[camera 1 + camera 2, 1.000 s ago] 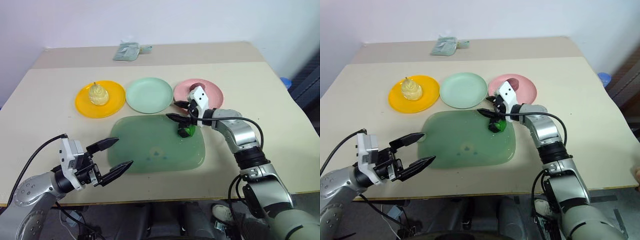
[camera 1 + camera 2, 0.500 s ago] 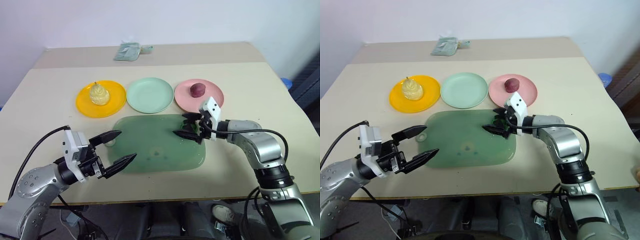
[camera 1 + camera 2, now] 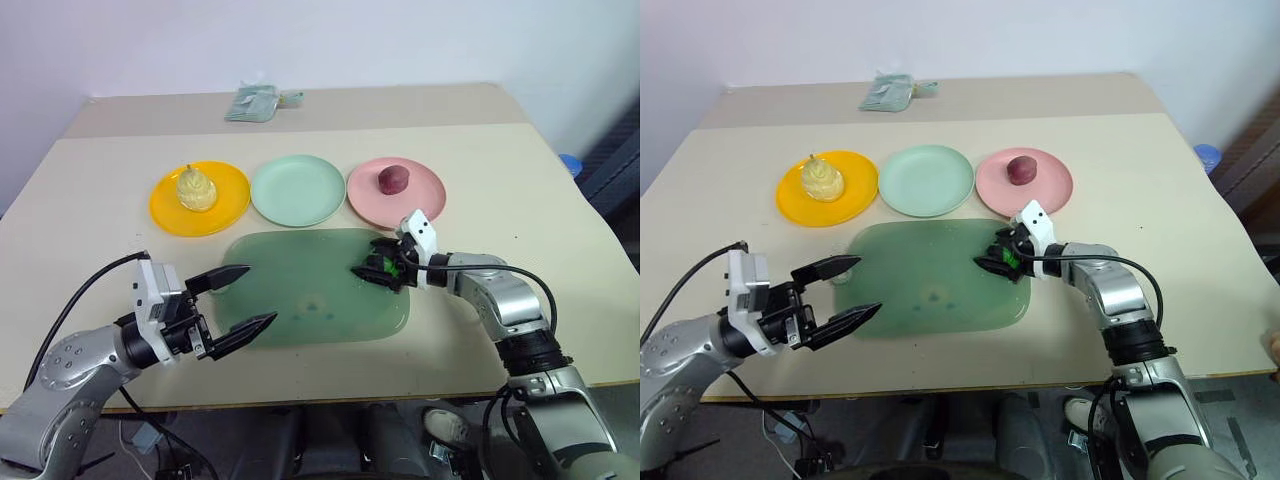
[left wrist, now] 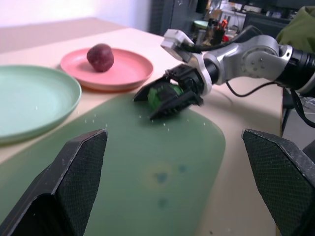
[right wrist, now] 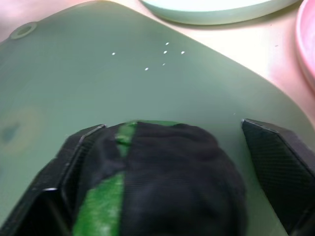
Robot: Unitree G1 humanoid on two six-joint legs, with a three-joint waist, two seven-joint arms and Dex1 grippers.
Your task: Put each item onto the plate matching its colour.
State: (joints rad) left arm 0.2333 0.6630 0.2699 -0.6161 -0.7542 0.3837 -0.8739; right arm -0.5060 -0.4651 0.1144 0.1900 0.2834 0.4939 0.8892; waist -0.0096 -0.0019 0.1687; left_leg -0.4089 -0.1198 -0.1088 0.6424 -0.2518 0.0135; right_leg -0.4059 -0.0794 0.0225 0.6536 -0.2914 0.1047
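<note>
The pale yellow pear (image 3: 197,188) stands on the orange-yellow plate (image 3: 222,207). The dark red fruit (image 3: 392,179) lies on the pink plate (image 3: 420,198). Between them the mint green plate (image 3: 298,190) holds nothing. The green-and-black lump (image 3: 391,268) rests on the right part of the large green board, and my right gripper (image 3: 372,266) is closing on it; in the right wrist view the lump (image 5: 162,177) lies between both fingers. My left gripper (image 3: 260,293) hangs open over the board's near left corner, with nothing in it.
The large green board (image 3: 300,300) lies in front of the three plates. A crumpled pale green packet (image 3: 255,102) sits at the table's far edge. Bare tabletop lies to the right of the pink plate and along the near edge.
My right gripper came down and back from beside the pink plate to the board, and its fingers are closing around the green-and-black lump. The left arm has stayed in place.
</note>
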